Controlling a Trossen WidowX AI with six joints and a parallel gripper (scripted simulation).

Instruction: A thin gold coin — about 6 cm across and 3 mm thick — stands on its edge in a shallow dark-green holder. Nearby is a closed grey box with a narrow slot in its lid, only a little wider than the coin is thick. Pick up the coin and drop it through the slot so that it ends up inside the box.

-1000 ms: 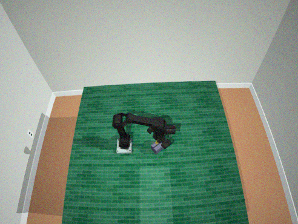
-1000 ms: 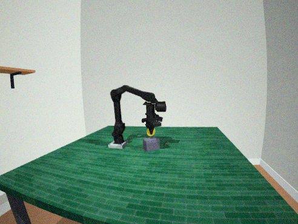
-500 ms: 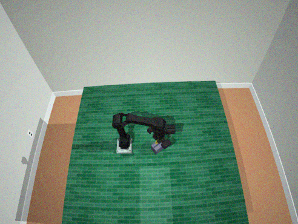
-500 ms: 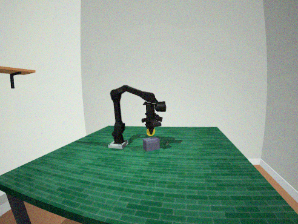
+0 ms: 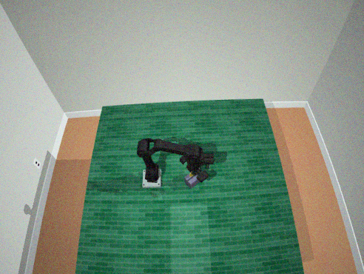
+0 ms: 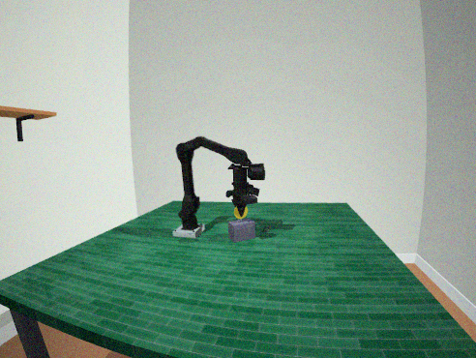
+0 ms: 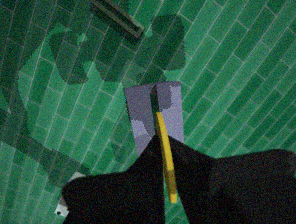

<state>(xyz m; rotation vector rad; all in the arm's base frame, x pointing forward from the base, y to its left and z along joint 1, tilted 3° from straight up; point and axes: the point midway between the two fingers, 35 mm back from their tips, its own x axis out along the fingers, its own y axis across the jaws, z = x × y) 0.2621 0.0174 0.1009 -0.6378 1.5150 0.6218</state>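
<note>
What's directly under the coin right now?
The grey box, with its dark slot in line with the coin edge. The gripper is shut on the coin above the lid. The fingers hide the near part of the lid, and the box's inside cannot be seen.

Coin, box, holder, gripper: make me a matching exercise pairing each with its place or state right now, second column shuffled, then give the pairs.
Column 1:
1. gold coin
2. grey box
3. dark-green holder
4. gripper

Column 2:
A. lying bare on the table, beyond the box in the wrist view
B. shut, pointing down above the box
C. held on edge, lined up over the dark slot
D. standing on the green table directly under the coin

Pairs: 1-C, 2-D, 3-A, 4-B
</note>
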